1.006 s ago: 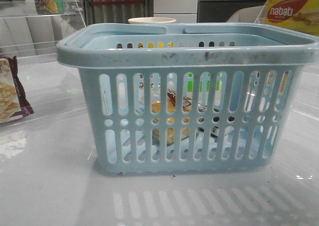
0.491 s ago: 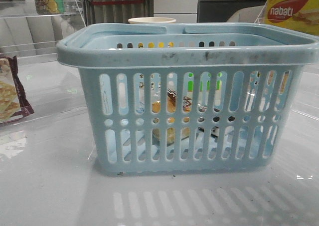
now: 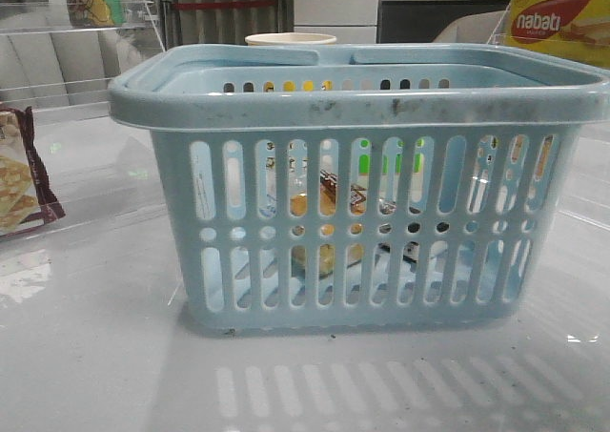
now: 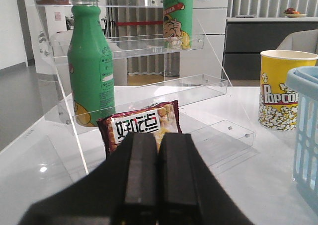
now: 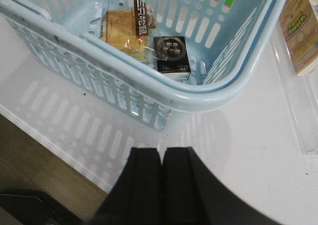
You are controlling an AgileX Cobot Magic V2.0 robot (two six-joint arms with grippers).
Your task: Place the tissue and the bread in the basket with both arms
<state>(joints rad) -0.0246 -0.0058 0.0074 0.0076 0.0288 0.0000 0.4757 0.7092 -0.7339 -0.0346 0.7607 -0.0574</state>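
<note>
Inside slotted plastic basket, clear-wrapped golden bread

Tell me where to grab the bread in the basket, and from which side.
Come from straight above: the basket walls block every side. The bread lies flat on the floor, so pinch across its wrapper, away from the dark packet touching its corner.

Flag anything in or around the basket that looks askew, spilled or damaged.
Nothing spilled or broken. The large light-blue slotted plastic basket stands upright; its rim is scuffed with dark marks. Inside, the golden-yellow bread in clear wrapper lies flat beside a small black packet.
</note>
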